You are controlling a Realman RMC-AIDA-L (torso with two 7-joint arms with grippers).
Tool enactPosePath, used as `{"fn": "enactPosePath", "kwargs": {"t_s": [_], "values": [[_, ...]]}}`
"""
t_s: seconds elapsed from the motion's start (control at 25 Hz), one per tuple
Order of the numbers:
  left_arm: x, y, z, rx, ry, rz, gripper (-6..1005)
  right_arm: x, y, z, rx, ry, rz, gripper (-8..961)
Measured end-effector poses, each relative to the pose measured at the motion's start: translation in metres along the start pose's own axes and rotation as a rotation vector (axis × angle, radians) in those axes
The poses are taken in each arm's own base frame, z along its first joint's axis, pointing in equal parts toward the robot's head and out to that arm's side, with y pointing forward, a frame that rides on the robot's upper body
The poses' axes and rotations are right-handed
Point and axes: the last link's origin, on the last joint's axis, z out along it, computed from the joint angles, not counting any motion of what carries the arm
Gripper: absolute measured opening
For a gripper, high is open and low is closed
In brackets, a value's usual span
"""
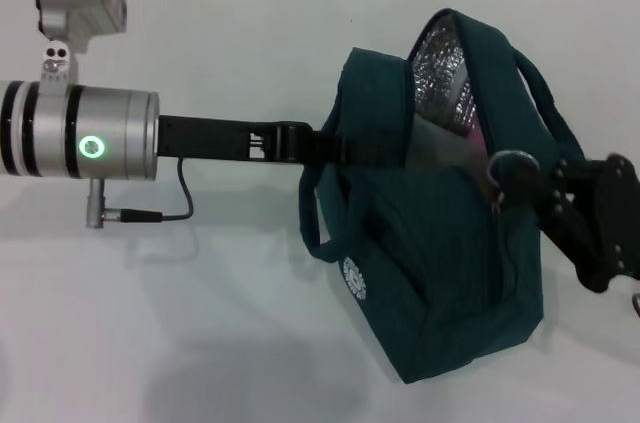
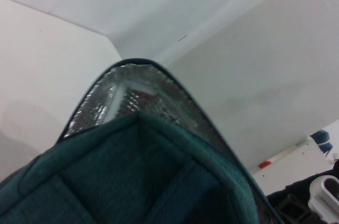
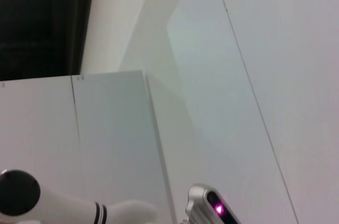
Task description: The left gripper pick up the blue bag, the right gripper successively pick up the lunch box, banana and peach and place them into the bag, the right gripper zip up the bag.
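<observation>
Lab-like test room, bare white table, plain white wall panels

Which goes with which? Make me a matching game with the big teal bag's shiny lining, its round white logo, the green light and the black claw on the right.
Things:
1. silver foil lining
2. round white logo
3. glowing green light ring
4. black two-fingered right gripper

Places:
A. on the silver arm behind the left gripper
B. at the right side of the dark teal-blue fabric bag
C. low on the bag's outside
D. inside the bag's open top

Pairs: 1-D, 2-C, 3-A, 4-B.
</observation>
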Motion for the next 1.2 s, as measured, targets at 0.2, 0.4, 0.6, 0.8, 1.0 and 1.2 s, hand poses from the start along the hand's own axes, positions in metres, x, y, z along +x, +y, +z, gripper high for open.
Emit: {"fn": "enactPosePath", "kwargs": {"t_s": [0.2, 0.4, 0.6, 0.8, 1.0, 1.2], "values": [[-0.002, 0.001, -0.003, -0.023, 0.049, 0.030, 57, 0.001, -0.002, 0.006, -0.014, 0.012, 0.008, 10], [-0.007, 0.002, -0.016, -0.051, 0.179, 0.087, 57, 0.003, -0.002, 0.007, -0.016, 0.021, 0.012, 10], [-0.013, 0.003, -0.029, -0.065, 0.279, 0.145, 186, 0.002, -0.003, 0.007, -0.014, 0.020, 0.010, 10], [-0.023, 0.005, -0.040, -0.069, 0.331, 0.181, 457, -0.001, -0.009, 0.010, 0.004, 0.003, 0.013, 10], [-0.039, 0.014, -0.053, -0.116, 0.347, 0.280, 577, -0.009, -0.016, 0.015, 0.021, -0.037, 0.009, 10], [-0.055, 0.016, -0.061, -0.110, 0.370, 0.336, 710, -0.014, -0.024, 0.025, 0.019, -0.050, 0.041, 10]]}}
